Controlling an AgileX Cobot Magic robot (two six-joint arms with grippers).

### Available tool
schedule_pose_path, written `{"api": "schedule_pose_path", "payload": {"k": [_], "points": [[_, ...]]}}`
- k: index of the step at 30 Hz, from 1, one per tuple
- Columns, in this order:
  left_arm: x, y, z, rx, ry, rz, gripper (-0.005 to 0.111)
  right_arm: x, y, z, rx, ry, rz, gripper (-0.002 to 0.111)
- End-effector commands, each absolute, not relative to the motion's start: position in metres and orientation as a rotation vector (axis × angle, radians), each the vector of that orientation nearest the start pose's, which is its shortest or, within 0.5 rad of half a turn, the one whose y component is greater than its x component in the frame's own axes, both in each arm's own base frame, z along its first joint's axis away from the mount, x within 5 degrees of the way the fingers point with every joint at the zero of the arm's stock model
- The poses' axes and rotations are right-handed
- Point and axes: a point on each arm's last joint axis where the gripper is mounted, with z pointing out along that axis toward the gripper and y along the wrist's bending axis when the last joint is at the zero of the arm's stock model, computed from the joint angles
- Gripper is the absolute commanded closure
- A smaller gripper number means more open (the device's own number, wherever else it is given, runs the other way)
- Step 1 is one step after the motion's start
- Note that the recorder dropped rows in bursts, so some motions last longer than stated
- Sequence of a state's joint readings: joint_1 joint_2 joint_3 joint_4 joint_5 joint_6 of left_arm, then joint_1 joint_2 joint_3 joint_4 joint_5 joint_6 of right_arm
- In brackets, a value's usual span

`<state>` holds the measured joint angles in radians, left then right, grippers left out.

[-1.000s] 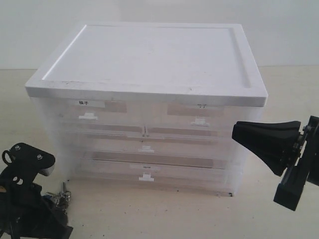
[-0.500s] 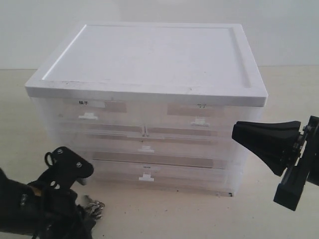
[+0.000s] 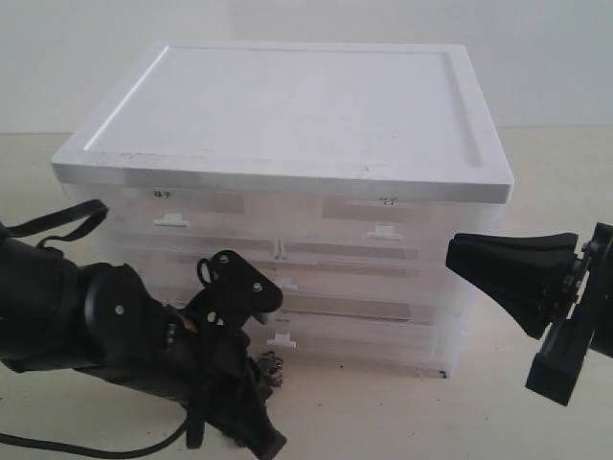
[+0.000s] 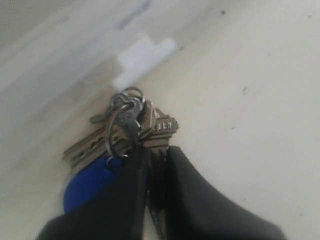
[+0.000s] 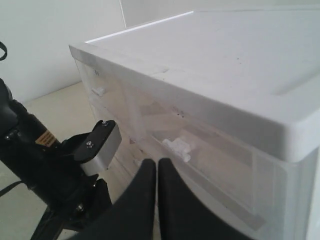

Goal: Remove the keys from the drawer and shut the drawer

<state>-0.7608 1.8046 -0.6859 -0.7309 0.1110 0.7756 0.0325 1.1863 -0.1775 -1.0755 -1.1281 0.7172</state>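
The keys [image 4: 132,125] are a metal bunch on a ring with a blue fob [image 4: 90,182]. My left gripper [image 4: 157,150] is shut on them. In the exterior view the left gripper [image 3: 261,381] holds the keys [image 3: 272,368] low over the tabletop, just in front of the bottom drawer's white handle [image 3: 280,337]. The translucent drawer cabinet [image 3: 287,105] has a white top, and all its drawer fronts look flush. My right gripper [image 3: 455,254] hangs shut with nothing in it beside the cabinet's right front corner; the right wrist view shows its fingers [image 5: 145,172] pressed together.
The left arm [image 3: 105,326] and its cable lie across the tabletop before the cabinet's left half. A beige tabletop [image 3: 383,412] extends in front of the cabinet. A white wall stands behind it.
The left arm has swung from the lower left corner rightward and up, carrying the keys to a spot before the bottom drawer's handle. The right gripper has not moved.
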Motion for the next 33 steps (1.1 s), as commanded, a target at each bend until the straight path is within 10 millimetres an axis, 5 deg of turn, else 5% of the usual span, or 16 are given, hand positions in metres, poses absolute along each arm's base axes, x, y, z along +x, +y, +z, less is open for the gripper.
{"api": "schedule_pose_path", "payload": {"k": [1,24,33], "points": [[0.19,-0.226,0.092,1.241,2.509,-0.354,0.102,0.152,0.077,0.207,-0.675,1.574,0.839,0.109],[0.209,-0.235,0.101,1.144,2.296,-0.232,0.102,0.152,0.077,0.206,-0.675,1.578,0.836,0.109],[0.178,-0.266,0.112,1.261,2.109,-0.25,0.102,0.152,0.077,0.205,-0.677,1.588,0.829,0.109]]}}
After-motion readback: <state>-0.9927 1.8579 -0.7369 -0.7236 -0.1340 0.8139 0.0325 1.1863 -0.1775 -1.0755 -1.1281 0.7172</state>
